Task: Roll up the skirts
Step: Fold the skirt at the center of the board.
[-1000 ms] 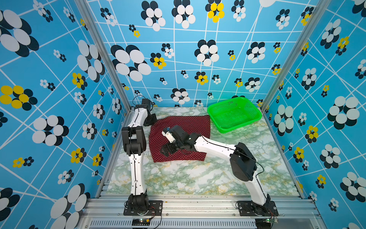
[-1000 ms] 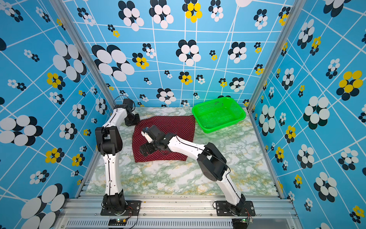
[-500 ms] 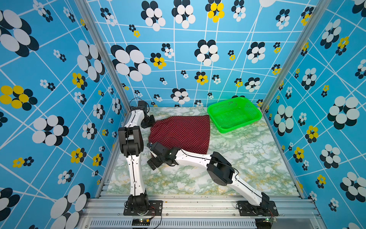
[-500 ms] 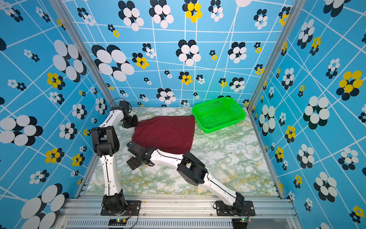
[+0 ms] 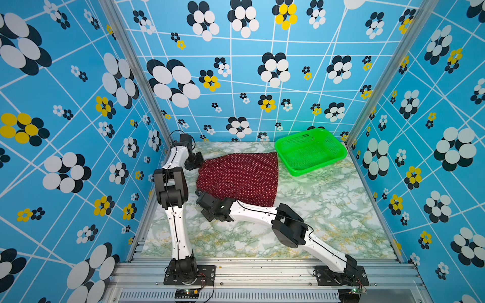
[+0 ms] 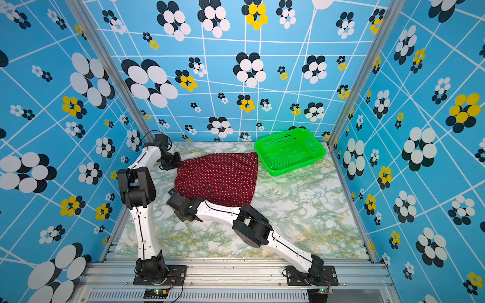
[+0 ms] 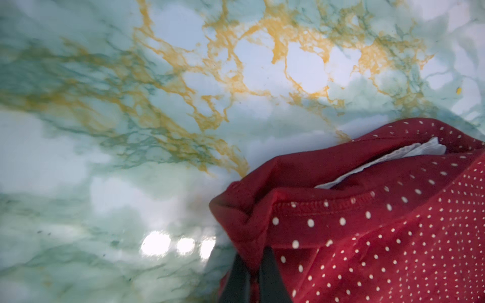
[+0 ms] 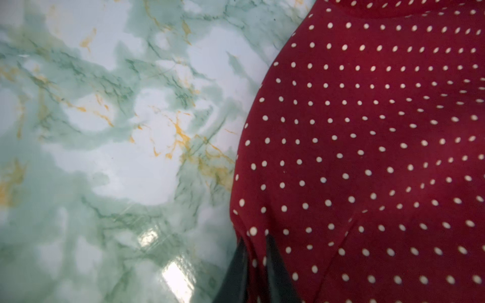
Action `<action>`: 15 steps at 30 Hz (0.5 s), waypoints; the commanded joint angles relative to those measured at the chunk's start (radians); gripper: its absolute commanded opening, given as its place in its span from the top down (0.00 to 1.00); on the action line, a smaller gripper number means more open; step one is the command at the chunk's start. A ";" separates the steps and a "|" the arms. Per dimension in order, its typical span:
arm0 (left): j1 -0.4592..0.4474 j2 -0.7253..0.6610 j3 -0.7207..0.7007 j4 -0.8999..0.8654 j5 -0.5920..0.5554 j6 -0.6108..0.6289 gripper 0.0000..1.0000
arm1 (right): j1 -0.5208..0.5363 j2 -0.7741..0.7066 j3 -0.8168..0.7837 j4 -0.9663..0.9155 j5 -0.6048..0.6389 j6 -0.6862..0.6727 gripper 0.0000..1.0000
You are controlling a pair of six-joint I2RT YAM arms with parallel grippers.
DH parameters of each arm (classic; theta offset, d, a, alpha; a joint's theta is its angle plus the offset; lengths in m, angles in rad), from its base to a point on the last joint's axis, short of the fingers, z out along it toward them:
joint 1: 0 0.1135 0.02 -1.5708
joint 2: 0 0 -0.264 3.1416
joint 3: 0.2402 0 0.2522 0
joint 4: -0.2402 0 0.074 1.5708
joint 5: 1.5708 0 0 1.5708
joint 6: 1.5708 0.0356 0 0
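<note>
— Skirt (image 5: pixel 236 178): how does it look?

— Maroon with small white dots, spread flat on the table (image 5: pixel 328 210) in a fan shape. The narrow waist end points left and the wide hem points right. It lies in the far left part of the table. The left wrist view shows the waistband (image 7: pixel 328 207), plain red inside, with a white label (image 7: pixel 393 160) tucked in it.

— Counts?

— One skirt, one green basket (image 5: pixel 315 168), two grippers. The basket sits in the far right corner. The skirt's far hem corner reaches its rim, but I cannot tell whether they touch.

— Jaws?

— The left gripper (image 7: pixel 253 262) is closed on the far waist corner, with cloth pinched between its fingers. The right gripper (image 8: pixel 256 251) is closed too, and a fold of dotted cloth at the near waist corner is nipped between its jaws.

— What has changed?

— A second ago the right gripper hung over the skirt's near left part with its jaws wide, and the cloth lay as a squarer patch under that arm. Half a second ago it was down over the bare table just off the near corner, and the skirt was already spread out. Now it grips that corner. The left gripper has stayed at its corner throughout, and the basket has not moved.
</note>
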 commanded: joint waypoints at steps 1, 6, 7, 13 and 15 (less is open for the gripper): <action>0.024 -0.164 -0.031 0.040 -0.009 -0.028 1.00 | -0.002 -0.105 -0.086 -0.007 -0.031 0.004 0.93; 0.060 -0.327 -0.179 0.081 -0.022 -0.032 1.00 | 0.008 -0.230 -0.210 0.014 -0.126 0.021 0.98; 0.064 -0.364 -0.210 0.087 -0.032 -0.028 1.00 | 0.013 -0.267 -0.256 0.034 -0.145 0.035 0.97; 0.045 -0.562 -0.357 0.102 -0.108 -0.015 1.00 | 0.043 -0.496 -0.538 0.147 -0.186 0.184 0.95; 0.015 -0.566 -0.347 0.062 -0.142 0.008 1.00 | 0.043 -0.567 -0.652 0.193 -0.197 0.238 0.95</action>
